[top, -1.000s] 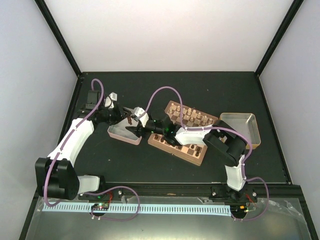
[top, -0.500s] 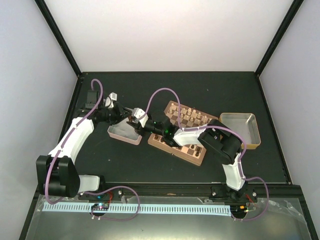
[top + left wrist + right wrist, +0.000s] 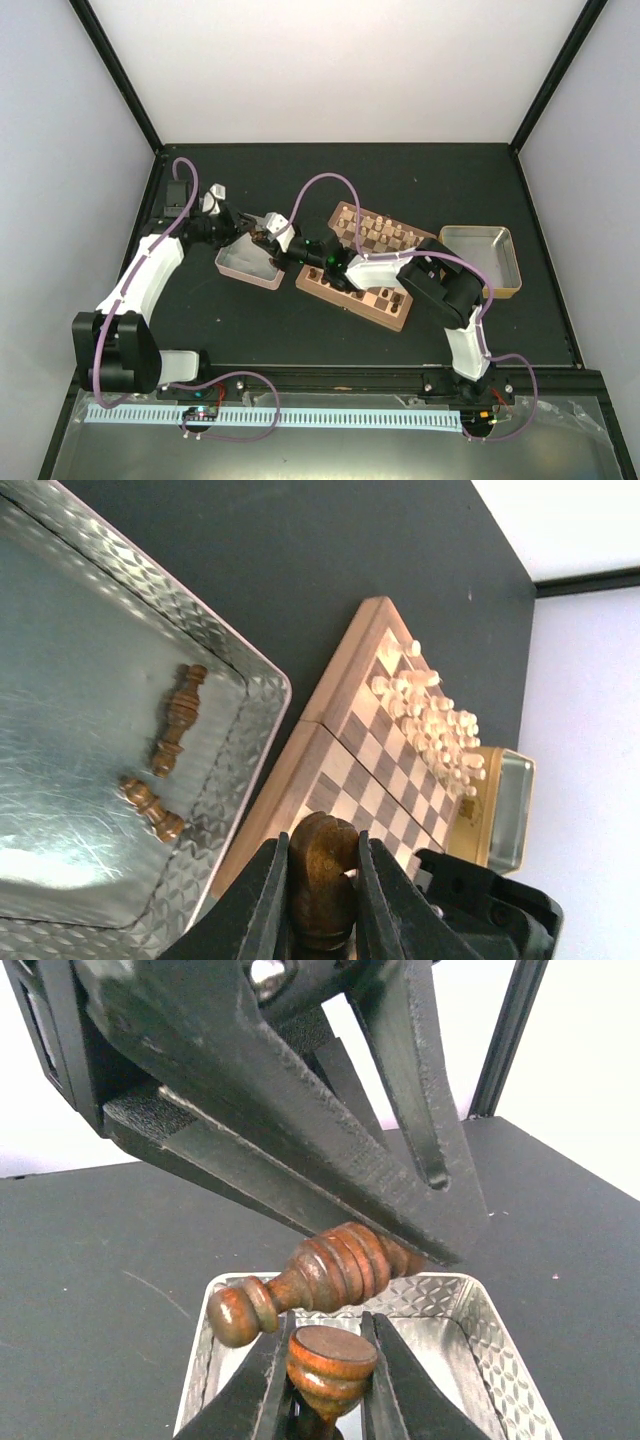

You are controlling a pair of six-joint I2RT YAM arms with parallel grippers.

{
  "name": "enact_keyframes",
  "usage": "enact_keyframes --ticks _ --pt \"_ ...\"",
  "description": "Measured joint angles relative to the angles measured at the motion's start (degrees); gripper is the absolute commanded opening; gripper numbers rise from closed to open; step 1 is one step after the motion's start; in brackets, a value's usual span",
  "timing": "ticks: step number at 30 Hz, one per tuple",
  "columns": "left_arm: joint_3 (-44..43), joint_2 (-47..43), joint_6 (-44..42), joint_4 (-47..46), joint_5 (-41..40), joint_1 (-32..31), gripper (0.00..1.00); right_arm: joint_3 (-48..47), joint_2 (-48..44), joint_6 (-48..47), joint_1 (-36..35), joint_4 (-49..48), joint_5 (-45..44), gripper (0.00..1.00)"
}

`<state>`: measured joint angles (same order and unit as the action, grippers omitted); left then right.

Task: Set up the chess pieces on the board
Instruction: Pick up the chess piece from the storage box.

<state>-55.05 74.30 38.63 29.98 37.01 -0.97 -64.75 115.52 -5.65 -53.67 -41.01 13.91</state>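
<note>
The right gripper (image 3: 262, 233) has slid from over the near right part of the metal tray (image 3: 243, 268) toward the tray's far edge, and now sits just beside the left gripper (image 3: 238, 228). Its jaws, wide apart a second ago, have closed onto a dark brown chessman (image 3: 330, 1352) with a round flat top. The left gripper, carrying its ribbed dark chessman (image 3: 330, 1272), has drawn back slightly leftward, away from the board.

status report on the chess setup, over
left jaws shut on dark piece. right jaws shut on second dark piece. both above tray, crowding each other.
</note>
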Motion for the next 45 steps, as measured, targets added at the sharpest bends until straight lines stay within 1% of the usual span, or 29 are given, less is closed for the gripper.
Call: enact_keyframes --ticks 2,3,6,10,13,15,21,24,27,29,32,37,40,45 --pt "0.0 0.0 -0.15 0.0 -0.94 0.59 0.07 -0.83 0.0 0.31 0.0 1.27 0.13 0.09" --pt "0.0 0.0 -0.39 0.02 -1.6 0.9 0.07 -1.27 0.0 0.5 0.0 2.01 0.15 0.11" --pt "0.0 0.0 -1.44 0.07 -4.2 1.36 0.07 -3.17 0.0 1.6 0.0 6.19 0.09 0.22" --pt "0.0 0.0 -3.1 0.24 -8.59 1.38 0.07 -7.21 0.0 3.58 0.0 13.66 -0.28 0.33" --pt "0.0 -0.07 -3.98 0.26 -11.52 1.4 0.07 -9.77 0.0 5.07 -0.04 18.18 -0.76 0.45" --pt "0.04 -0.39 -4.46 0.24 -12.63 1.4 0.07 -10.73 0.11 6.01 -0.04 20.74 -1.33 0.51" --pt "1.25 -2.49 -6.01 -0.52 -13.46 1.4 0.07 -10.99 0.48 10.56 -0.04 26.34 -2.86 0.57" --pt "3.76 -4.74 -6.71 -2.47 -12.02 1.4 0.07 -11.06 0.13 14.51 -0.04 28.85 -3.48 0.59" --pt "6.4 -7.3 -6.29 -5.31 -10.08 1.4 0.07 -9.73 -2.43 18.45 -0.04 30.47 -3.52 0.61" --pt "8.2 -9.18 -4.72 -7.72 -8.52 1.38 0.07 -7.54 -5.64 20.98 -0.04 30.18 -3.3 0.64" --pt "10.38 -11.45 -0.17 -11.39 -6.14 1.29 0.07 -3.41 -11.37 24.48 -0.04 27.69 -2.38 0.68" --pt "13.66 -13.97 11.13 -17.62 -2.38 1.22 0.08 0.74 -16.06 28.98 -0.04 22.56 0.55 0.72" --pt "15.28 -15.08 17.27 -20.41 -0.98 1.22 0.09 1.68 -16.5 31.36 -0.15 21.22 1.49 0.71" --pt "17.33 -16.37 26.71 -25.09 0.96 1.16 0.09 1.66 -16.48 34.6 -0.76 20.96 1.14 0.64"
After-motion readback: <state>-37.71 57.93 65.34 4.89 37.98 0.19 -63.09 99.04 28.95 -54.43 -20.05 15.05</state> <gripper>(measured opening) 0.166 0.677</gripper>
